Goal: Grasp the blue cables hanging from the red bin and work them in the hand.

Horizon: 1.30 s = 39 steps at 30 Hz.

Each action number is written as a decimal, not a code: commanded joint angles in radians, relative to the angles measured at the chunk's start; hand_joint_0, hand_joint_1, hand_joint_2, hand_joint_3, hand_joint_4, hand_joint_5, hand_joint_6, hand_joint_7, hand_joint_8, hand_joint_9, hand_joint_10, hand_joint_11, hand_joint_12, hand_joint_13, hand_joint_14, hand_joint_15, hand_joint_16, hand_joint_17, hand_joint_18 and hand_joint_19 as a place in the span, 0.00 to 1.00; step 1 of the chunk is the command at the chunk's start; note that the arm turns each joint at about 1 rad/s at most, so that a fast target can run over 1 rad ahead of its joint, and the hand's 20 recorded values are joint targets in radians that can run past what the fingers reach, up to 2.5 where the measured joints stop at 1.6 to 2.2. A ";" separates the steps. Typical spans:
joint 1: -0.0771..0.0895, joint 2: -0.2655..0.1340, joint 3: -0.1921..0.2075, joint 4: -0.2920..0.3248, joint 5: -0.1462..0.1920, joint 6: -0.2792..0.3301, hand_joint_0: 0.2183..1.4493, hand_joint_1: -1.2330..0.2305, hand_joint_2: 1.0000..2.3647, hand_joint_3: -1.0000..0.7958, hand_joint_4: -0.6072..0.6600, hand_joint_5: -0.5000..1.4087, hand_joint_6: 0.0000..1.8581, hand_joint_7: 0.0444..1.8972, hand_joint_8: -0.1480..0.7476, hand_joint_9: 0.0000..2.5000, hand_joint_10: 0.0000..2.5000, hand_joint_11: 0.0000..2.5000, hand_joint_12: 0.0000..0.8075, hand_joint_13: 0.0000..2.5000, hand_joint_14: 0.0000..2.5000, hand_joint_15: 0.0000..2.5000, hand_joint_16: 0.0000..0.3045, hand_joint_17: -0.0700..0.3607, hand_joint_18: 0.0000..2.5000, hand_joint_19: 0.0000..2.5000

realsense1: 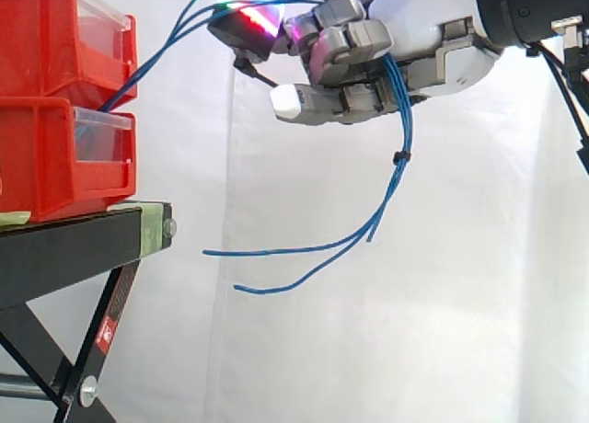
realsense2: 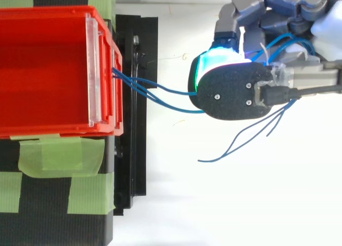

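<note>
We see hand (realsense1: 414,28) beyond front edge of black stand (realsense1: 74,239), fingers (realsense1: 350,41) clenched round blue cables (realsense1: 398,175); cables run from red bin (realsense1: 55,165), loose ends dangling below palm.

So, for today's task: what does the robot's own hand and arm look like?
The hand has a smooth white shell and blocky grey fingers. One thick fingertip glows white, red and cyan-green. The arm behind it is black.
</note>
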State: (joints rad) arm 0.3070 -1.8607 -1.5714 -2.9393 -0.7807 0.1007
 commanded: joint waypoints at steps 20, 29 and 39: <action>0.001 0.000 -0.001 -0.004 0.003 -0.001 0.61 0.41 0.23 0.69 0.72 0.26 0.80 0.53 0.69 0.25 1.00 1.00 0.64 0.37 1.00 0.69 0.18 0.44 0.44 0.12; 0.001 0.000 -0.001 -0.004 0.003 -0.001 0.62 0.41 0.22 0.70 0.72 0.26 0.80 0.53 0.70 0.25 1.00 1.00 0.64 0.38 1.00 0.70 0.18 0.45 0.44 0.12; 0.001 0.000 0.001 -0.004 0.003 -0.001 0.62 0.41 0.22 0.70 0.72 0.26 0.80 0.53 0.70 0.25 1.00 1.00 0.65 0.38 1.00 0.69 0.17 0.44 0.44 0.12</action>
State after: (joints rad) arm 0.3083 -1.8607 -1.5719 -2.9437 -0.7777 0.0985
